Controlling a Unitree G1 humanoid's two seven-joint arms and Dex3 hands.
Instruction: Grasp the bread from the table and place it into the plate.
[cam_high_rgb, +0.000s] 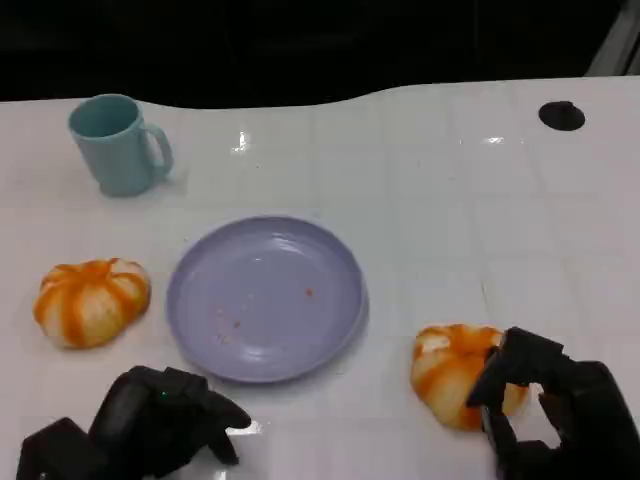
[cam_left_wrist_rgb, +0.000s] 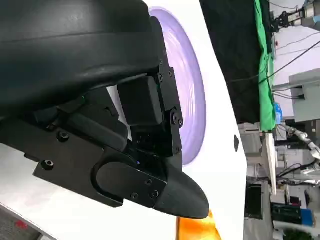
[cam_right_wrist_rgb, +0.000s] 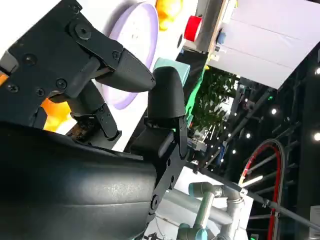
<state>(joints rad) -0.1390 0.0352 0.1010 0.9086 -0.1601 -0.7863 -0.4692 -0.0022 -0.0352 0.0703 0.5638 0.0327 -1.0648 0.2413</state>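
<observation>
Resting on white table (cam_high_rgb: 450, 180): two breads, one (cam_high_rgb: 90, 300) left of purple plate (cam_high_rgb: 265, 297), one (cam_high_rgb: 455, 372) right, below right hand (cam_high_rgb: 560, 415) fingers, not touched; left hand (cam_high_rgb: 150, 420) curled, empty. One teal mug (cam_high_rgb: 118, 143).

white table (cam_high_rgb: 450, 170), plate (cam_high_rgb: 265, 297), bread (cam_high_rgb: 90, 300), mug (cam_high_rgb: 117, 144)

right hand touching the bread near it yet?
Not yet. Head view: right hand fingers overlap the near bread edge, but are above it.
</observation>
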